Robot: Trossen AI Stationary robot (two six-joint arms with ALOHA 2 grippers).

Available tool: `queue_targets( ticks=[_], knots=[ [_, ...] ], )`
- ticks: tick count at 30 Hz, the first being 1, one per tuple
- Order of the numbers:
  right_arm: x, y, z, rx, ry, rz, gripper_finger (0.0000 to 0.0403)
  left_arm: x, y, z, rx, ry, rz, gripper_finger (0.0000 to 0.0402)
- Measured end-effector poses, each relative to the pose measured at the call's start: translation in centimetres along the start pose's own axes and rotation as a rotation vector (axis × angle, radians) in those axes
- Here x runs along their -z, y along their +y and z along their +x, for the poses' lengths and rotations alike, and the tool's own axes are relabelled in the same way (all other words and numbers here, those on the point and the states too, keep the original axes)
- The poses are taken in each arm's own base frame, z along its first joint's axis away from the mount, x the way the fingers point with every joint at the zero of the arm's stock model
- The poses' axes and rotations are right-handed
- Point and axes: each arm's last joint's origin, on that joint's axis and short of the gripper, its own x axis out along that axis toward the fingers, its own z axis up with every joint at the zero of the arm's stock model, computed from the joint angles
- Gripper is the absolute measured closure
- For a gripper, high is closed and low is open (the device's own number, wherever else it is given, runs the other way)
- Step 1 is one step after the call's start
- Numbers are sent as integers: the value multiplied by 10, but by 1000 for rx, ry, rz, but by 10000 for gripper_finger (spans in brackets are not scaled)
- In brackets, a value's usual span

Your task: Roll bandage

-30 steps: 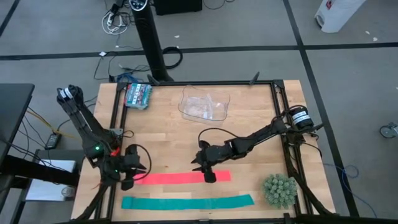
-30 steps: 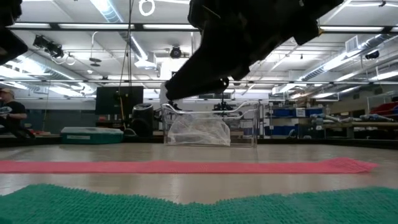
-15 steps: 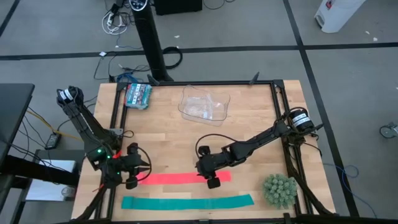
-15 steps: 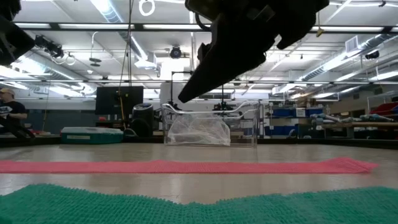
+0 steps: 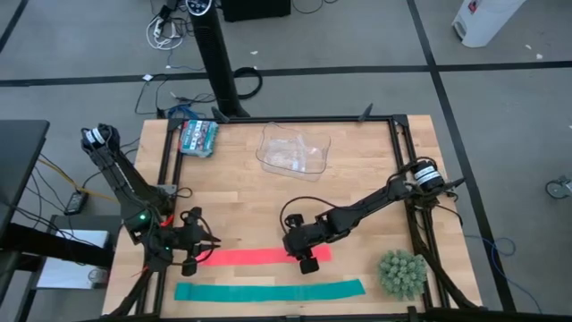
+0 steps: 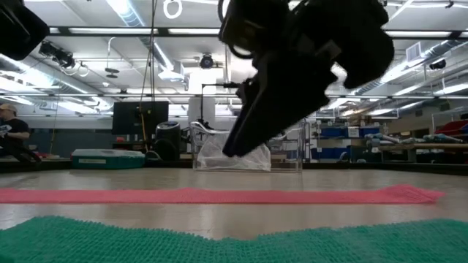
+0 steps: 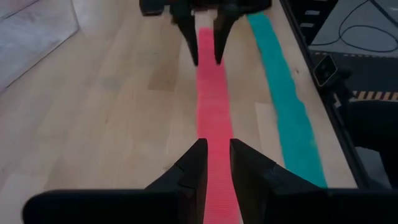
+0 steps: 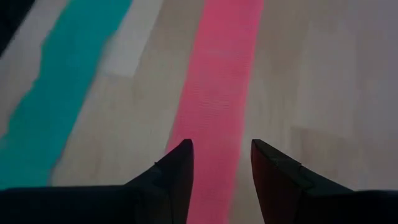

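Observation:
The pink-red bandage (image 5: 250, 256) lies flat on the wooden table as a long unrolled strip, running left to right; it also shows in the low view (image 6: 219, 195). My left gripper (image 5: 190, 257) hovers over its left end, fingers slightly open, with the strip (image 7: 212, 106) showing between them. My right gripper (image 5: 307, 262) hangs open over the strip near its right end, fingers on either side of its width (image 8: 224, 74). In the low view it (image 6: 238, 146) stands clear above the table.
A teal-green strip (image 5: 268, 291) lies parallel to the bandage, nearer the front edge. A green spiky ball (image 5: 400, 273) sits at the near right. A clear plastic container (image 5: 293, 152) and a patterned box (image 5: 198, 137) stand at the far side. A person (image 6: 11, 135) is in the room behind.
My right gripper has moved toward the table's near edge and come down, from just behind the bandage to over it near its right end. The bandage has stayed flat and still.

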Motion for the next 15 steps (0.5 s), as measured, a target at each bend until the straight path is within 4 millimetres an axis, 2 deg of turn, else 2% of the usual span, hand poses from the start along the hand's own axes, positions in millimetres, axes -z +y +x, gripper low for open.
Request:
queue_targets(
  ticks=[7, 15],
  knots=[
    [15, 7, 14, 11, 94, -26, 252, 0, 0, 0, -3, 1, 1, 328],
    [22, 6, 10, 83, 181, -36, 252, 0, 0, 0, -5, -2, -2, 328]
  ],
)
